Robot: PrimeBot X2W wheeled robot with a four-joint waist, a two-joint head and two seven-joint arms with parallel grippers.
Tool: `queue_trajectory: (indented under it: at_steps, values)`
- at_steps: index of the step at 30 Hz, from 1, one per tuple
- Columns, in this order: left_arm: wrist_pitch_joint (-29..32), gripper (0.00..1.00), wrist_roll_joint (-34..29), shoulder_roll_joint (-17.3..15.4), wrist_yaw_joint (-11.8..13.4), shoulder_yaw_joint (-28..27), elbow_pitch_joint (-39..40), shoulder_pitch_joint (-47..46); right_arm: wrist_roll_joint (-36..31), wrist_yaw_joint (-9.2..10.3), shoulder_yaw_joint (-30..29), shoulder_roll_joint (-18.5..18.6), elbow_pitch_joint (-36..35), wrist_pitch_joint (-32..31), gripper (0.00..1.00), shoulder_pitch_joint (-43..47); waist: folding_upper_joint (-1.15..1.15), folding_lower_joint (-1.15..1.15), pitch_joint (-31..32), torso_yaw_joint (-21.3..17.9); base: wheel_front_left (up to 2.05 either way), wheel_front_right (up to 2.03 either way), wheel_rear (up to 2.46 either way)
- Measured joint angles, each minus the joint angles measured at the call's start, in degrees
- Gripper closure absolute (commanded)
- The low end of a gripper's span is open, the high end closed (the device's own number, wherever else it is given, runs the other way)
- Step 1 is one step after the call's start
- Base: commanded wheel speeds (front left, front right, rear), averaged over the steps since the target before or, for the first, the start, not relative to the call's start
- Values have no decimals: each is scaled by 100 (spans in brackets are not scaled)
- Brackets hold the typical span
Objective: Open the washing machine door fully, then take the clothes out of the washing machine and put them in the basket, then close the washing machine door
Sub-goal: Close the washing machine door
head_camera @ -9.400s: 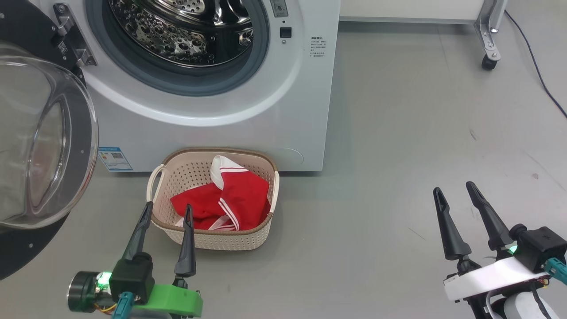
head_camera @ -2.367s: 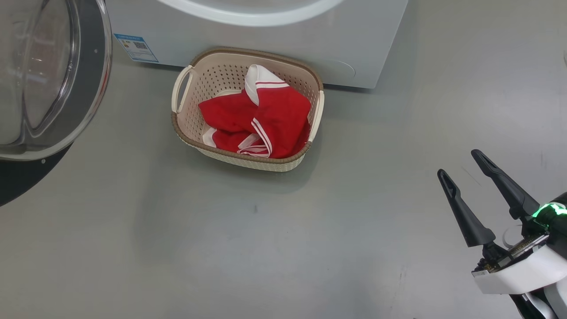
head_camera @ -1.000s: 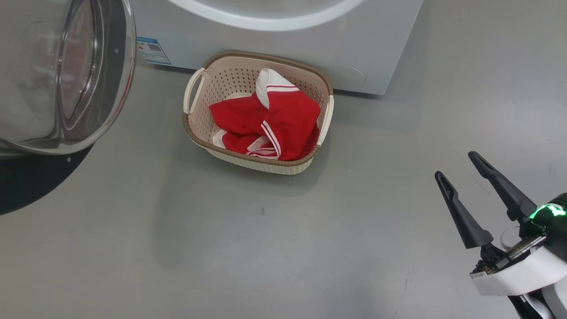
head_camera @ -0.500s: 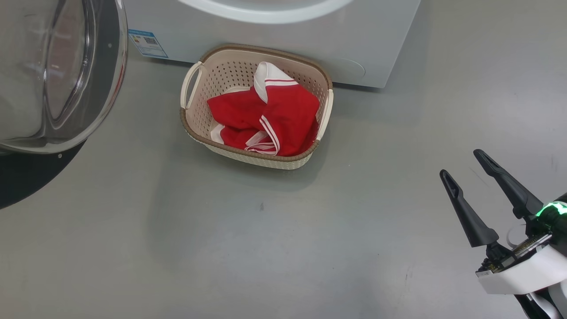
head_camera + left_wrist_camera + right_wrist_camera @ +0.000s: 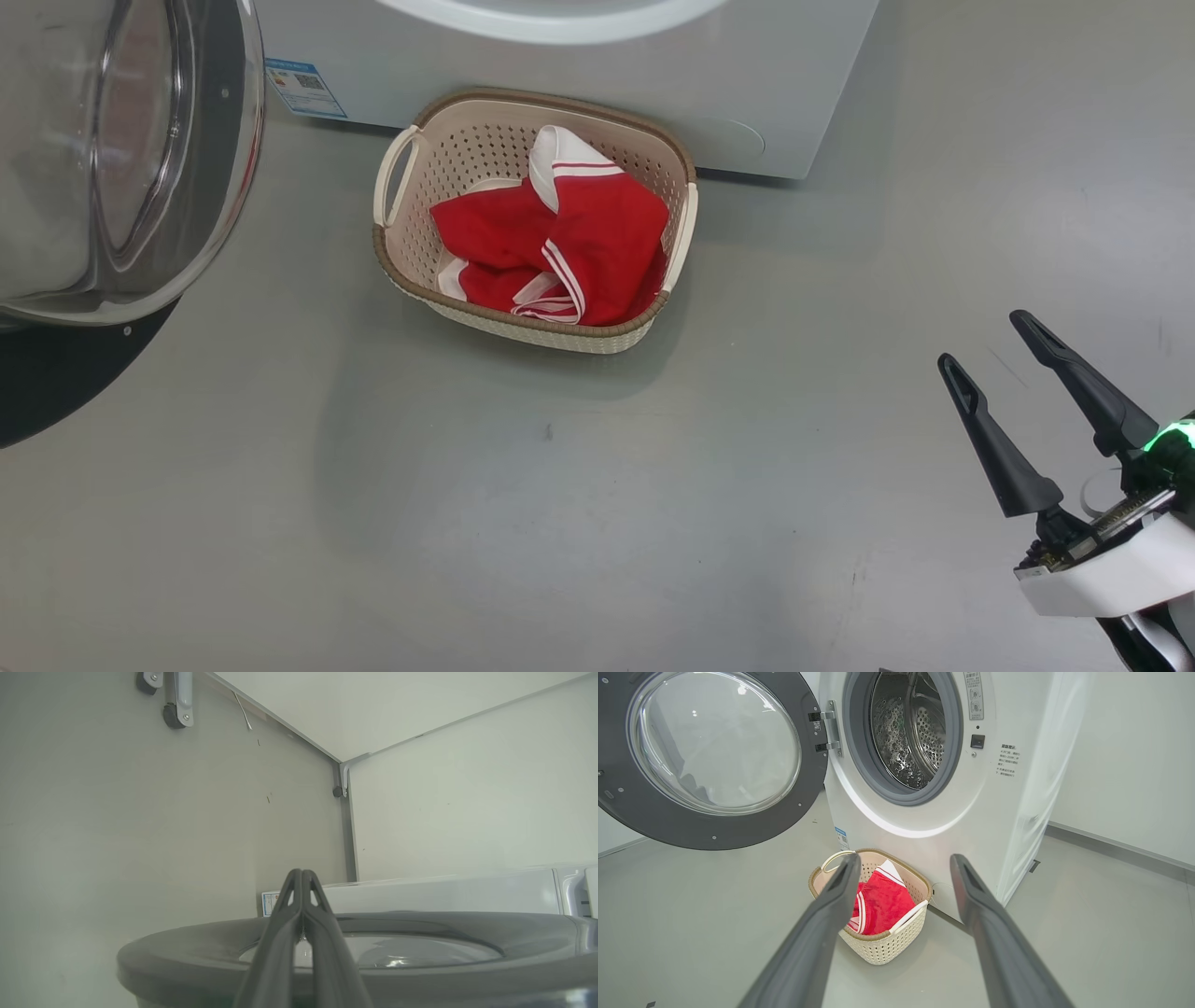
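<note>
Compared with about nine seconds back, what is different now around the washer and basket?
The left gripper, then open beside the small cream perforated plastic basket, is now shut by the dark ring of the large round glass-bowled washing machine door; whether it touches is unclear. The head view has tilted downward. Unchanged: the bright red, white-striped clothes lie in the basket, the door stands open, and the right gripper is open.

One washing machine (image 5: 924, 821), one round door (image 5: 714, 830), one basket (image 5: 532, 327) with two loop handles (image 5: 390, 177), one heap of red-and-white clothes (image 5: 579, 233), its garments too tangled to count, one blue label (image 5: 304, 88); my two hands, left hand (image 5: 302, 873) and right hand (image 5: 981, 338), carry two fingers (image 5: 990, 439) each.
</note>
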State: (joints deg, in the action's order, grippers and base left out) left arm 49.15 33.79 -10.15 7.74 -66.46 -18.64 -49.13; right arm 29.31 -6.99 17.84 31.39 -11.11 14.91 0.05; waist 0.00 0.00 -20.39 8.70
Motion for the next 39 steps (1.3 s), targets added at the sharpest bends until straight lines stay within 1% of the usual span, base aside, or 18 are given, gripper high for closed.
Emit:
queue_trajectory:
  at_steps: [6,8,15,19,24,30,39]
  values:
    - [163,100,36,57,0,124,41,4,0,0,-42,-38,14,0,0,2,0,0,39,33,0,0,0]
    - [279,100,45,146,-10,203,118,7,0,0,-41,-79,14,0,0,3,0,0,69,58,0,0,0]
    - [693,100,110,482,-159,519,271,36,1,0,-43,-194,48,0,0,17,0,0,177,167,0,0,0]
    - [942,100,142,613,-321,710,374,119,1,0,-3,-277,53,0,0,19,0,0,237,235,0,0,0]
    - [1172,100,152,659,-494,870,527,371,1,0,80,-358,94,0,0,18,0,0,331,288,0,0,0]
    - [1457,100,212,755,-650,1014,720,563,1,0,48,-477,229,0,0,28,0,0,456,341,0,0,0]
    - [1795,100,428,921,-762,1284,964,808,-8,0,107,-615,263,0,0,47,0,0,618,461,0,0,0]
